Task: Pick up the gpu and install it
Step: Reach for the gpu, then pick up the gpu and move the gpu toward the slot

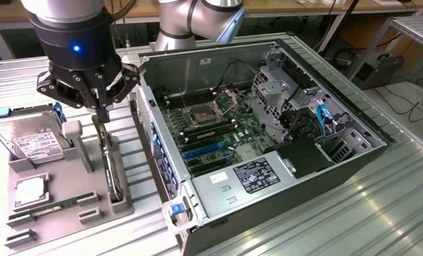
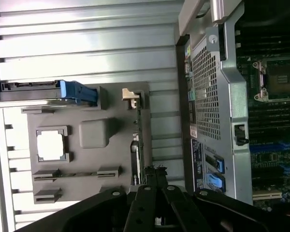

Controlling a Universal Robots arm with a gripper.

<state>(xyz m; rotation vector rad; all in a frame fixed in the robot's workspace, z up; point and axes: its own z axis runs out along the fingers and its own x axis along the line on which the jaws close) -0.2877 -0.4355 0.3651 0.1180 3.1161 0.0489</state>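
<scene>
Fingers (image 2: 144,195) of the gripper (image 1: 102,116) are drawn in to a narrow pinch just above the top edge of the gpu (image 1: 110,162), at its far end. That black card stands on edge in a slot of the grey holder tray (image 1: 58,173), which sits on the slatted metal table (image 1: 325,224). Just beside the card, toward the exterior view's left, rises a grey post (image 1: 74,140) of the tray. Beyond the post is the hard drive (image 1: 25,140) in its blue carrier, with a processor (image 1: 28,191) and a green memory stick (image 1: 54,205) nearer. Close on the exterior view's right lies the open computer case (image 1: 197,69), its side wall just beside the card and its motherboard (image 1: 211,133) exposed.
</scene>
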